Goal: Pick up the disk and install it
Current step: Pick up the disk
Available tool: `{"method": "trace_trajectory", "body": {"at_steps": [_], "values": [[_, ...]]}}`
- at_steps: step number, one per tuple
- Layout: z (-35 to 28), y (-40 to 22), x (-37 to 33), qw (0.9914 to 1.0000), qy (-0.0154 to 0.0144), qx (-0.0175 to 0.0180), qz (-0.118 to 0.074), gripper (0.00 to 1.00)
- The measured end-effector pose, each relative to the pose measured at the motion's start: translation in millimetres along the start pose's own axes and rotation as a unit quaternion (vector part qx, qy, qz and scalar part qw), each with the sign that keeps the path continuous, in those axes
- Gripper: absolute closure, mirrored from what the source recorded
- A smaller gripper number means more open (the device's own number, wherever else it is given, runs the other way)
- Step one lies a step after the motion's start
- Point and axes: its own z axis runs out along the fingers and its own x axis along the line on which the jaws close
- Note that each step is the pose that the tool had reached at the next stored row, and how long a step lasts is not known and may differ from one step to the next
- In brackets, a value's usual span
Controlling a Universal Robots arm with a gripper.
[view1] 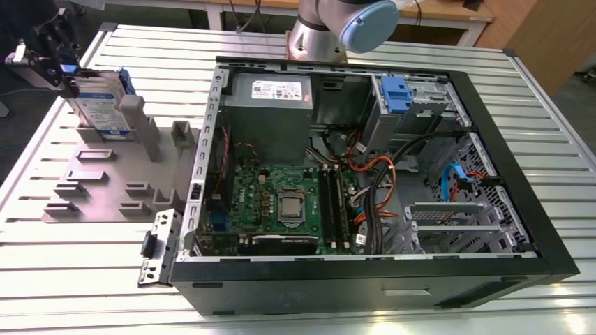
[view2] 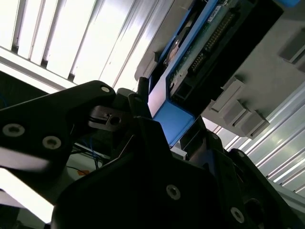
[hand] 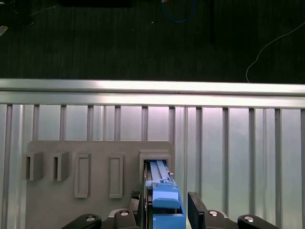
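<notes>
Shiny ribbed metal table (view1: pixel 93 279), matt grey plastic fixture (view1: pixel 102 188), disk (view1: pixel 98 105) in smooth blue plastic frame

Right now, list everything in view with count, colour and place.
table: one, silver slatted, under everything.
computer case: one, black, open, mid-table.
power supply box: one, grey, inside the case.
motherboard: one, green, inside the case.
bracket: one, blue, in the case's drive bay.
holder: one, grey, exterior view's left of the case.
disk: one, silver in blue carrier, upright in the holder.
arm: one, grey with blue cap, beyond the case.
end effector: one, black, at the disk's upper end.
</notes>
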Motion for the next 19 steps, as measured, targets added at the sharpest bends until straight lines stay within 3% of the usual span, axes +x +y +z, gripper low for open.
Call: {"method": "trace_trajectory", "body": {"at_steps": [10, 11, 12, 19], "values": [[0.7, 0.0, 0.0, 1.00000, 0.0001, 0.0001, -0.001, 0.51], [0.7, 0.0, 0.0, 1.00000, 0.0004, 0.0002, -0.001, 0.51], [0.8, 0.0, 0.0, 1.00000, 0.0010, 0.0002, -0.001, 0.58], [0.7, 0.0, 0.2, 0.99999, 0.0045, 0.0001, -0.001, 0.58]]}}
